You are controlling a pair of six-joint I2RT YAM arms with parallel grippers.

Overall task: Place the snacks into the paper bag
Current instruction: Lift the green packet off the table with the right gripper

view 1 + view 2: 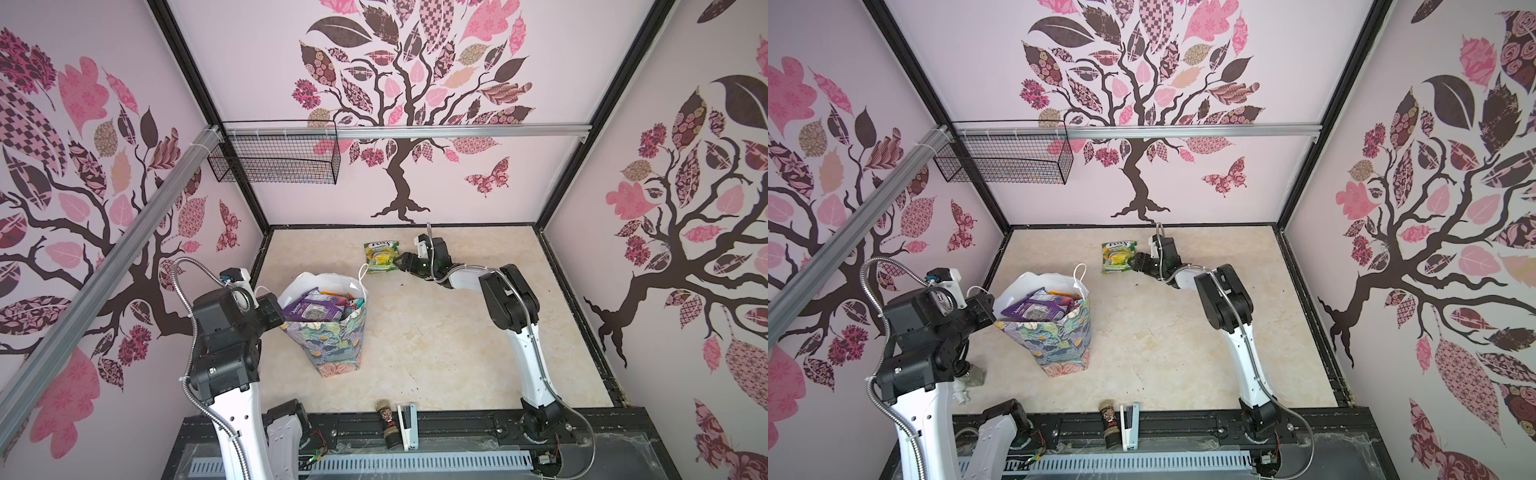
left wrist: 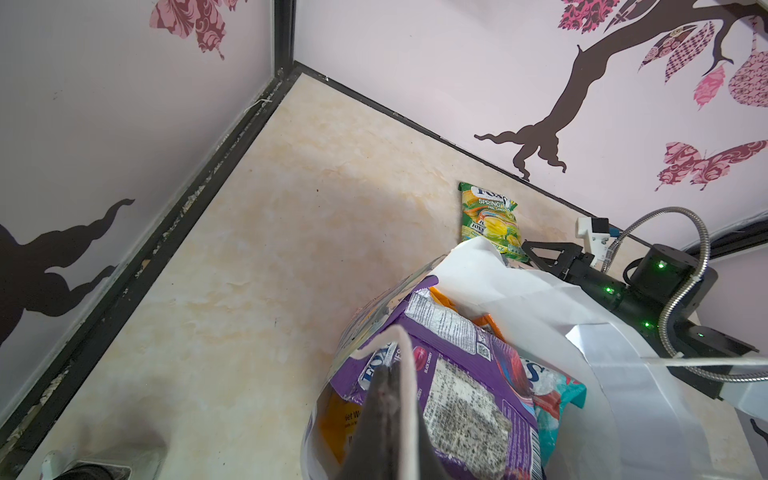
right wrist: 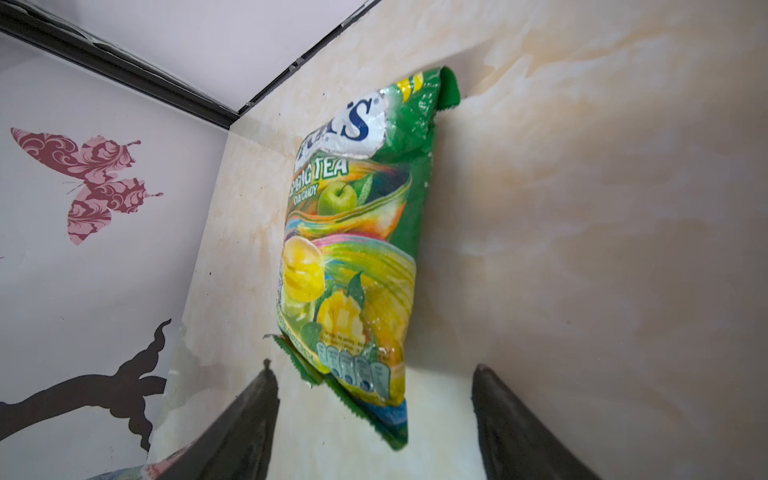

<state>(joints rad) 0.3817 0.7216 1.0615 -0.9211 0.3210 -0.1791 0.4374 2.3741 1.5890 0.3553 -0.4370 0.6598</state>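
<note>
Right claw spread, fingers either side of the near end of a green packet lying flat just ahead, not touching. Left claw pressed together at the bag rim, cord against it; purple packet and others sit inside, just beyond.

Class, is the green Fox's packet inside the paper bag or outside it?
Outside: the green Fox's packet lies flat on the table, beyond the paper bag.

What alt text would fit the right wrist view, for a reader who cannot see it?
A green-yellow FOX'S Spring Tea candy packet lies flat on a beige marbled table, its near end between the open jaws of the right gripper. A pink butterfly decal is on the wall.
</note>
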